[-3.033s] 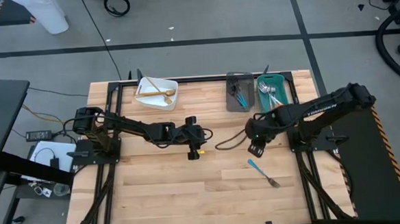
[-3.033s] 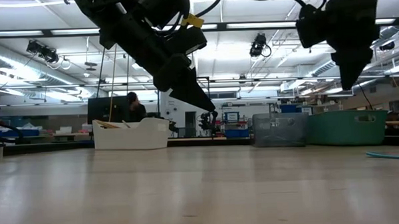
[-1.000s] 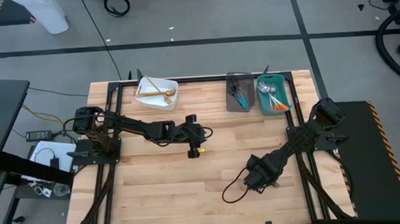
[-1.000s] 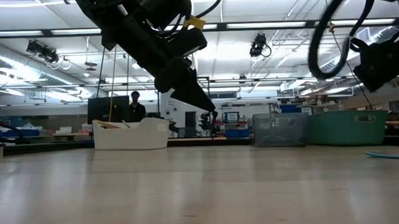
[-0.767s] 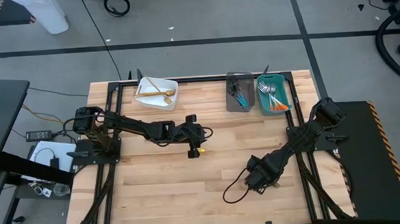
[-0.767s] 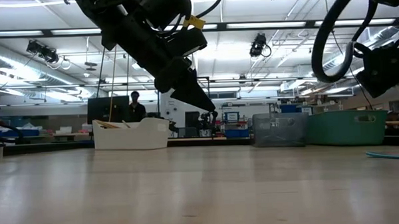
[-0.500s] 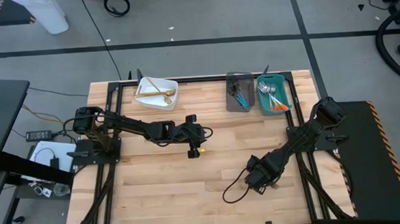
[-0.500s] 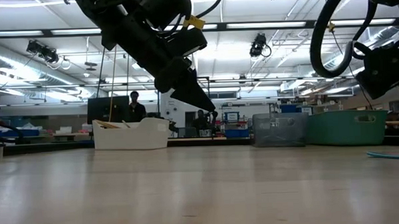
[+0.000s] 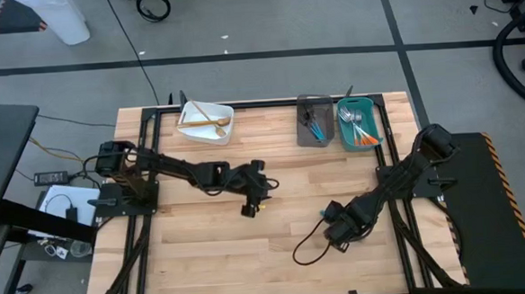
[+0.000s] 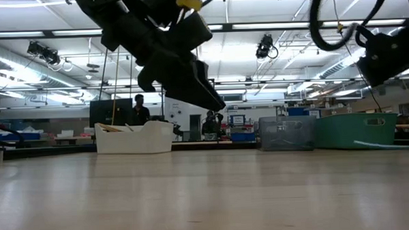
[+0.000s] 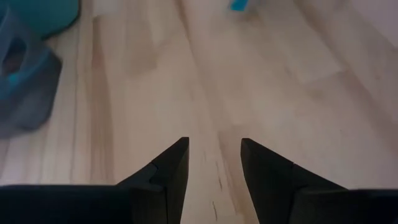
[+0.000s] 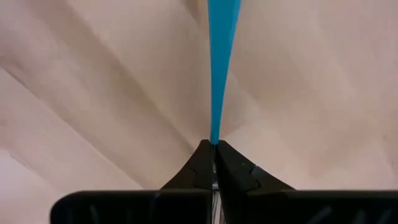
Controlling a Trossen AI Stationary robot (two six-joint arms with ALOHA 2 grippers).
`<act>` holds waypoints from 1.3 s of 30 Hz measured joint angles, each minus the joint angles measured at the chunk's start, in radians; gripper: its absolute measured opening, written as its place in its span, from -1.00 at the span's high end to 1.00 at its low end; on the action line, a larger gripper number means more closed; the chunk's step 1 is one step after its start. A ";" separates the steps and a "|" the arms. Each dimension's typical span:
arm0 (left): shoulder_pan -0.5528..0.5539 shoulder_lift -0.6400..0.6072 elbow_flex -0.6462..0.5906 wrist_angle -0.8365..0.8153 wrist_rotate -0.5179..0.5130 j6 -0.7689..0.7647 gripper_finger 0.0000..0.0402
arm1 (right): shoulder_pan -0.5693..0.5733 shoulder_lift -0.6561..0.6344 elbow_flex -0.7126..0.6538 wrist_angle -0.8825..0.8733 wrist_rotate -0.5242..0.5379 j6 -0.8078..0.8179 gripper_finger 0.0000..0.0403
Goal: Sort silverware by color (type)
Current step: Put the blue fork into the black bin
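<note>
— What's the right pincer [image 12: 214,146] got?

— I have it clamped tight on a blue-handled utensil [image 12: 219,56]; the blue handle runs straight out from between the closed tips. From above, that pincer [image 9: 331,225] sits over the wooden surface [image 9: 214,249], toward its near right part, with the blue end poking out beside it.

— And the left one?

— My left pincer [image 11: 214,158] has its fingers spread apart with nothing between them, hanging above the middle of the surface [image 11: 261,81].

— Where's the rest of the silverware?

— Gold pieces lie in the white bin [image 9: 205,123] at the far edge. Blue-handled ones are in the grey bin [image 9: 314,121], and orange-handled ones in the teal bin [image 9: 358,124] beside it.
</note>
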 joint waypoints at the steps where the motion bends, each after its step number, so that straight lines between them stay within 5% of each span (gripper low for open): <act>1: -0.004 0.000 0.000 0.009 0.001 0.017 0.24 | -0.001 -0.009 0.000 -0.003 0.012 0.001 0.93; 10: -0.021 0.000 0.000 0.122 0.001 0.004 0.24 | -0.031 -0.030 0.001 0.003 0.025 -0.031 0.93; 24: -0.068 0.000 0.000 0.176 -0.066 0.419 0.24 | -0.151 -0.036 0.002 0.176 0.048 -0.202 0.93; 39: -0.078 0.000 0.000 0.193 -0.066 0.624 0.24 | -0.247 -0.185 0.003 0.380 0.036 -0.385 0.93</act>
